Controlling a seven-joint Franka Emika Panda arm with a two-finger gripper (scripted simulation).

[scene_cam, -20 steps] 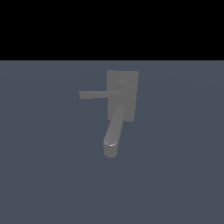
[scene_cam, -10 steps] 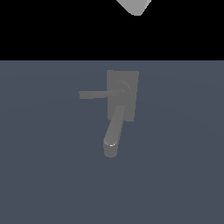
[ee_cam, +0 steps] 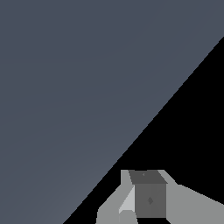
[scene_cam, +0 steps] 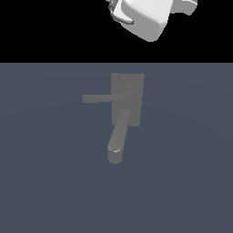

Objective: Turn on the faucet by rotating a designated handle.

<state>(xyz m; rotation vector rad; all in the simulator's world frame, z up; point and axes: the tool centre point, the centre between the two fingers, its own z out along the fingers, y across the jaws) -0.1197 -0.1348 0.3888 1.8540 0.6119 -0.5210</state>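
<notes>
The dull grey faucet (scene_cam: 128, 98) lies on the blue-grey floor, with a flat back plate and a thick rounded spout (scene_cam: 117, 141) running toward the near side. Its handle (scene_cam: 98, 98), a thin straight bar, sticks out from a round hub (scene_cam: 129, 93) toward the exterior view's left. The arm's white hand (scene_cam: 145, 17) hangs high above, beyond the back plate and apart from the faucet. In the wrist view my gripper (ee_cam: 135, 194) shows grey fingers pressed together with no gap and nothing held. The faucet is out of the wrist view.
The blue-grey floor (scene_cam: 191, 173) stretches all around the faucet, and also fills much of the wrist view as the floor (ee_cam: 65, 87). A black void lies beyond its far edge.
The arm's white hand has come down into the top of the exterior view, where only its tip showed a moment ago. Faucet and handle have not moved.
</notes>
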